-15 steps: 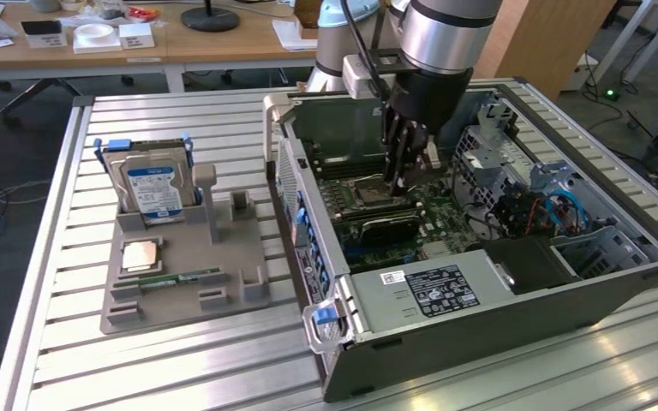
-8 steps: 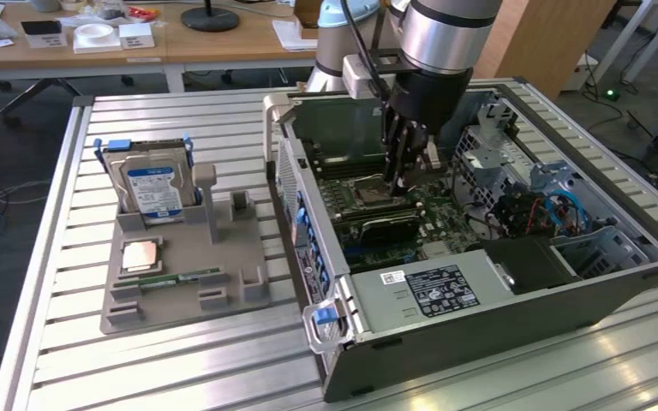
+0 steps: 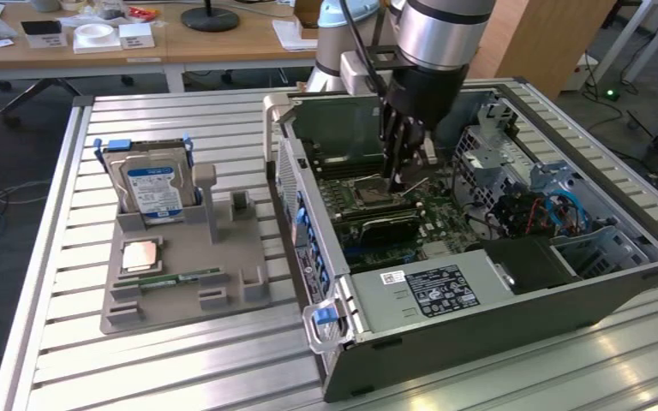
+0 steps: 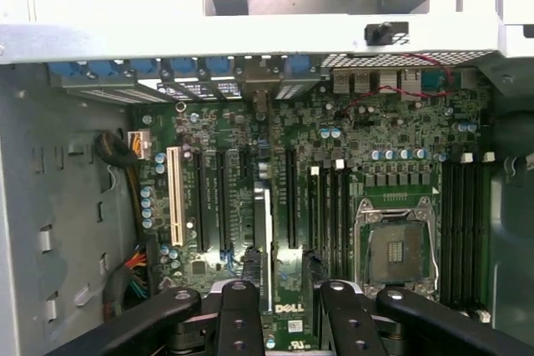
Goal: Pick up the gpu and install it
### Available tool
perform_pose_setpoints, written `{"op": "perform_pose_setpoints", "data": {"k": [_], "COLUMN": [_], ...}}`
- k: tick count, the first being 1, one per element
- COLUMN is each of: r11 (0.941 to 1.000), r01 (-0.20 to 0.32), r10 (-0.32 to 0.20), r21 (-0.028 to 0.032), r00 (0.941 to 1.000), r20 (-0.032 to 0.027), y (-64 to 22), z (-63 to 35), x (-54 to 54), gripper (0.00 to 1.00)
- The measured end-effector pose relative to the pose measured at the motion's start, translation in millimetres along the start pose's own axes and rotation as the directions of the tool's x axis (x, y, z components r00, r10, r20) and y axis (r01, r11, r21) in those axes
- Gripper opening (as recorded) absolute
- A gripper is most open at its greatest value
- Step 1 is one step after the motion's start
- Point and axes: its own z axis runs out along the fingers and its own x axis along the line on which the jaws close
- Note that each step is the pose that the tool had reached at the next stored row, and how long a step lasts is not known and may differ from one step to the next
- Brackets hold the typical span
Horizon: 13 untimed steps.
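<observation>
the hand [image 3: 401, 175] was down inside the open computer case [image 3: 444, 300], over the motherboard [image 4: 334, 164], its two fingers [image 4: 240, 314] part open and empty above the gpu [image 4: 288, 310], which stood edge-down in the board below them. in the wrist view the green motherboard with its white maker's mark showed between the fingers, near the row of long black expansion slots [image 4: 219, 202] beside the white slot [image 4: 175, 198]. the empty cpu socket [image 4: 399, 248] lay just beside the hand, and the memory slots [image 4: 463, 231] further off on that same side.

judging from this, the step in hand was seating the card. to do it well the card's lower edge had to run parallel to the chosen slot and sit squarely over it before any push, with the bracket end towards the case's rear wall [image 4: 250, 39]. the press should have been straight and even; a tilted card would likely jam or miss.

on the desk [image 3: 169, 360] beside the case, the grey tray [image 3: 243, 291] carried the hard drive [image 3: 152, 188] and a memory stick [image 3: 169, 280].
</observation>
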Motion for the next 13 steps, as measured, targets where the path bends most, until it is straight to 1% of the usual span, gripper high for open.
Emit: {"op": "perform_pose_setpoints", "data": {"k": [4,13], "r11": [1.0000,1.0000], "r01": [0.000,0.000], "r10": [0.000,0.000], "r21": [0.0000,0.0000], "r00": [1.0000,1.0000], "r20": [0.0002,0.0001], "y": [0.3,0.4], "z": [0.5,0.4], "x": [-5.4,-5.4], "gripper": [0.34,0.34]}}
